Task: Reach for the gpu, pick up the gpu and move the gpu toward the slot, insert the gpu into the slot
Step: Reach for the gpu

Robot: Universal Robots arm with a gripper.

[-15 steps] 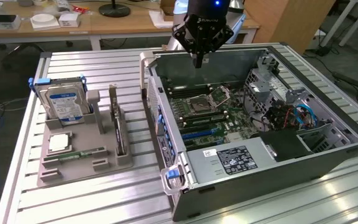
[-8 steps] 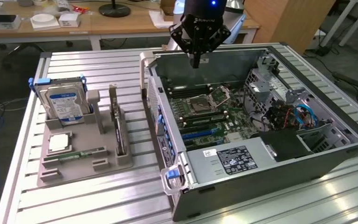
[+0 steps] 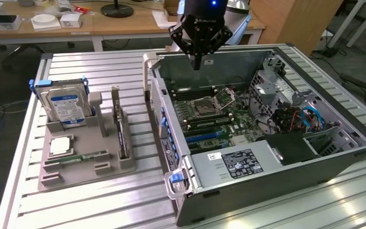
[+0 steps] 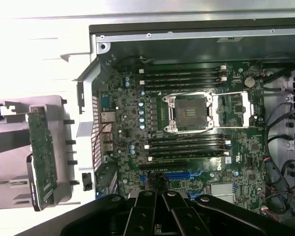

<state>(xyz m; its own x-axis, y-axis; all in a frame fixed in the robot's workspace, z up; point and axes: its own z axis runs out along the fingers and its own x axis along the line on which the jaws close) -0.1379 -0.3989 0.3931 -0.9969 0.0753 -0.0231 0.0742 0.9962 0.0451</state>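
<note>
Step in hand: the reach for the gpu. I judge it barely begun, as nothing is picked up.
Tool: closed up tight with its fingers together and nothing between them. It hangs over the far end of the open computer case, and the wrist view has it above the green board.
Gpu position: standing on its long edge in the grey holder on the bench. It is just outside the case wall, on the exterior view's left. The wrist view shows it beside the case, well apart from the tool.
Slot: I take it to be the long blue one on the board, and it is empty.
What the reach calls for: as I read it, the fingers must part first. Then I must carry the tool sideways out of the case to the card's top edge, squared to that thin edge so the card isn't tipped in the holder.
Count, task things: one gpu, one tool, one case.
Count, other parts in holder: one hard drive, one memory stick, one square chip.
</note>
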